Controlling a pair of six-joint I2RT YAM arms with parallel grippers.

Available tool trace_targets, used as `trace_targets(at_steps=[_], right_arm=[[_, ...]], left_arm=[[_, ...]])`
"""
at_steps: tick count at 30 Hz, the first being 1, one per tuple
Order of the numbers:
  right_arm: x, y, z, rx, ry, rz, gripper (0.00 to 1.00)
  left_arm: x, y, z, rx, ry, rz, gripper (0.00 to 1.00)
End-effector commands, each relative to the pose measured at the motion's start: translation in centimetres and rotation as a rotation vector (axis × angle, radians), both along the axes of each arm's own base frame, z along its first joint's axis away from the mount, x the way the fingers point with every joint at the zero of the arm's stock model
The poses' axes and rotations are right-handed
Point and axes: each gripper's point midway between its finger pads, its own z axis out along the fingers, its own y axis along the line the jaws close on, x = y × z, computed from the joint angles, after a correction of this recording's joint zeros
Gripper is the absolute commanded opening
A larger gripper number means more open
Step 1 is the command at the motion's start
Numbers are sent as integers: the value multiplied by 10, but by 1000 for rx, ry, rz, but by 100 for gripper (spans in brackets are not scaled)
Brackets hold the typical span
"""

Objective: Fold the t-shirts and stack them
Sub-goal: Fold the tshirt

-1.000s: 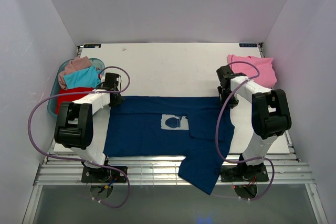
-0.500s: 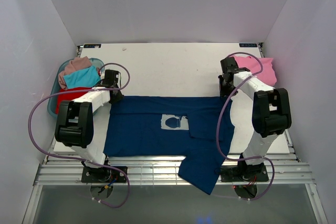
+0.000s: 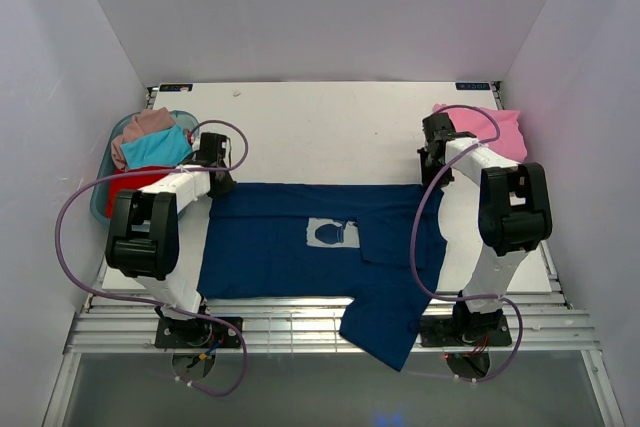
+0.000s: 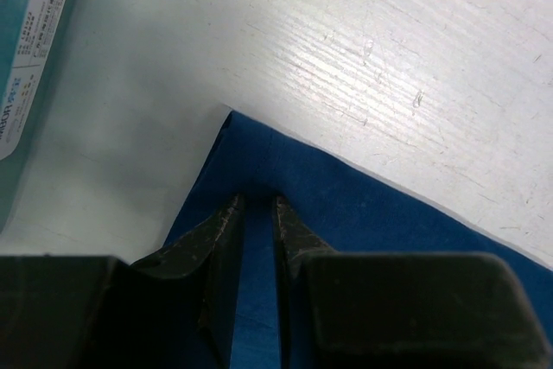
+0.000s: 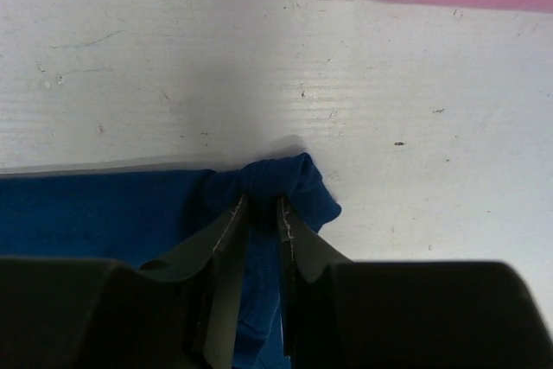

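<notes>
Navy soft-cloth t-shirt (image 3: 280, 247), pale square chest print: laid flat on white table (image 3: 320, 132), one part draped over near edge. Far-L corner is pinched by left gripper (image 4: 257, 205), far-R corner bunched in right gripper (image 5: 261, 205); both jaws narrow. Plain pink t-shirt (image 3: 495, 132) is kept far R.

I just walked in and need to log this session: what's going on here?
Two robot arms are working on a navy t-shirt spread flat on the table, part of it hanging past the near edge. The left gripper pinches its far left corner and the right gripper pinches the bunched far right corner. A pink t-shirt lies at the far right; other shirts sit in a basket at the left.
</notes>
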Motion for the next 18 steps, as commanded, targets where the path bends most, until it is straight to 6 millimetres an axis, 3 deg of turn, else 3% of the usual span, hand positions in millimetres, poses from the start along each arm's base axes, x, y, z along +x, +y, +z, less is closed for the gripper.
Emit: trace_targets(at_steps=[1,3,9,18], right_arm=[[5,-9,-3,-33,-13,-10,26],[5,-12,-4,-38,-7,-11,26],[3,-27,-4,-87,-9,-60,8],[-1,-52,1,-148,-13,-119,9]], left_arm=[[15,0,14,8,-48,-1,30],[15,0,14,9,-47,-2,30],[14,1,15,17,-46,2,30],[12,3,11,23,-33,11,30]])
